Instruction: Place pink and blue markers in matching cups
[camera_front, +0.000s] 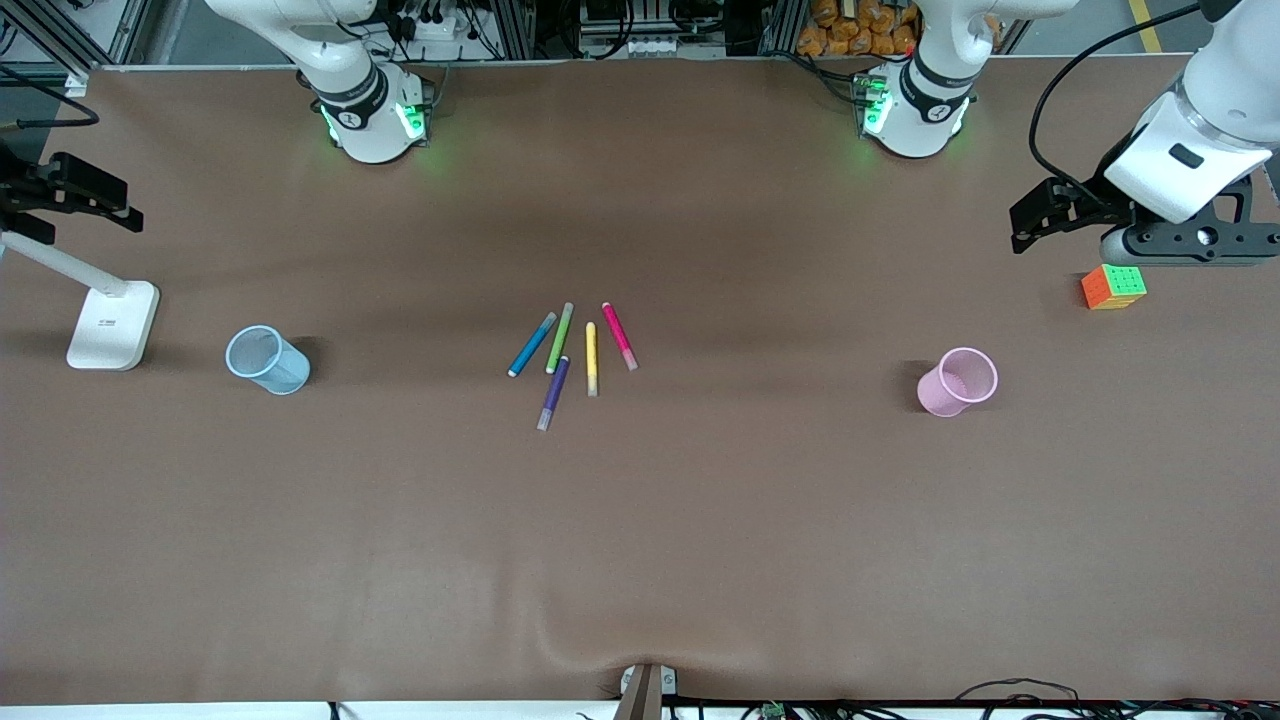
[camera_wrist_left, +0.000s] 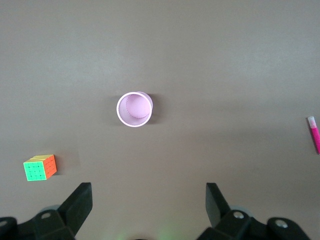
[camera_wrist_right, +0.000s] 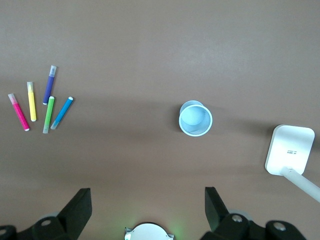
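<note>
brown table (camera_front: 640, 520) under two franka arms, nothing yet moved. we see the pink marker (camera_front: 619, 336) and blue marker (camera_front: 531, 345) lying flat mid-table at the outer edges of a fan of five, with green (camera_front: 560, 338), yellow (camera_front: 591, 358) and purple (camera_front: 553, 392) pens between them. we judge the cups sit apart so each arm serves one: the pink cup (camera_front: 958, 382) toward the left arm's end, the blue cup (camera_front: 266, 360) toward the right arm's. left gripper (camera_wrist_left: 149, 200) hangs empty, jaws wide, over the table edge by a cube (camera_front: 1113, 287); right gripper (camera_wrist_right: 148, 202) likewise spread and empty above a lamp base (camera_front: 113, 325). both wait.
</note>
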